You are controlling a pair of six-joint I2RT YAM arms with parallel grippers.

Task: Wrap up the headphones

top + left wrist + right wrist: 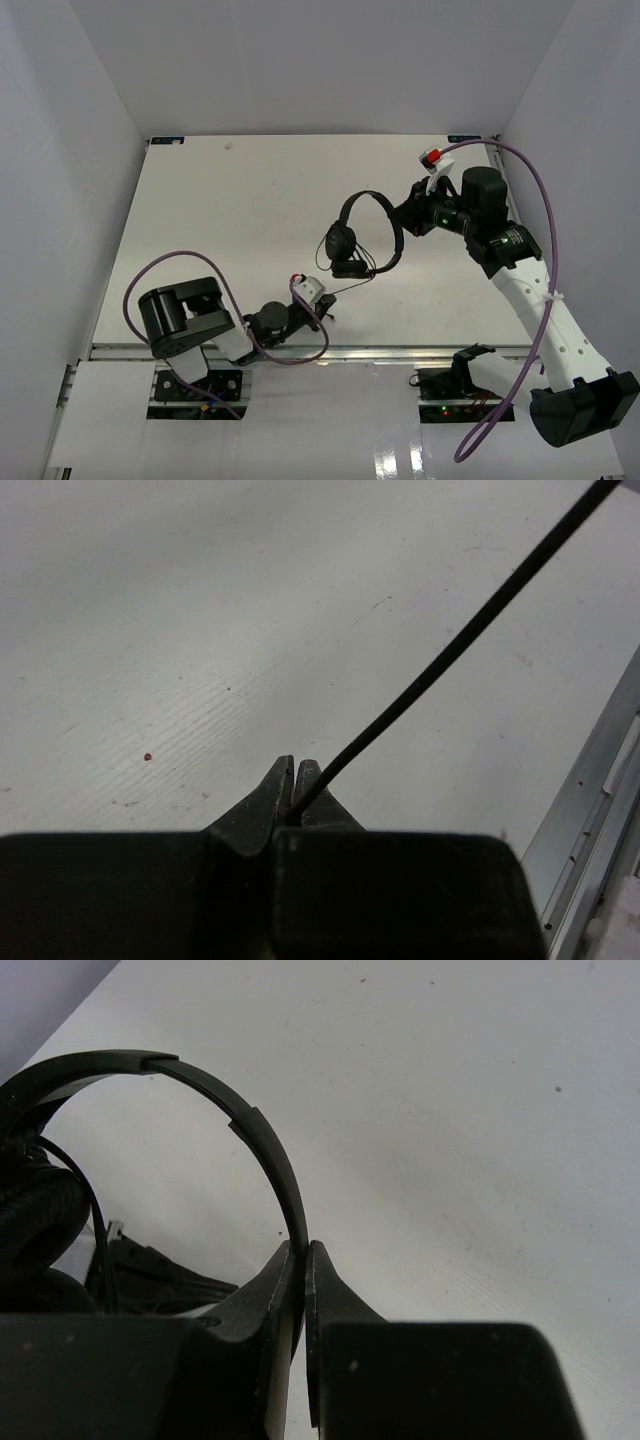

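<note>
The right gripper [303,1248], far right, clamps the headband [262,1145], likely anchoring the headphones [345,240] (my guess); the left gripper [296,765], nearer, pinches the cord [450,650] taut for winding.

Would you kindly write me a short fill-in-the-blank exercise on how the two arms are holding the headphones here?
1. The right gripper holds the headphones by the ____.
2. The left gripper pinches their thin black ____.
3. The gripper nearer the front edge of the table is the ____ one.
Missing words: headband; cord; left.
</note>
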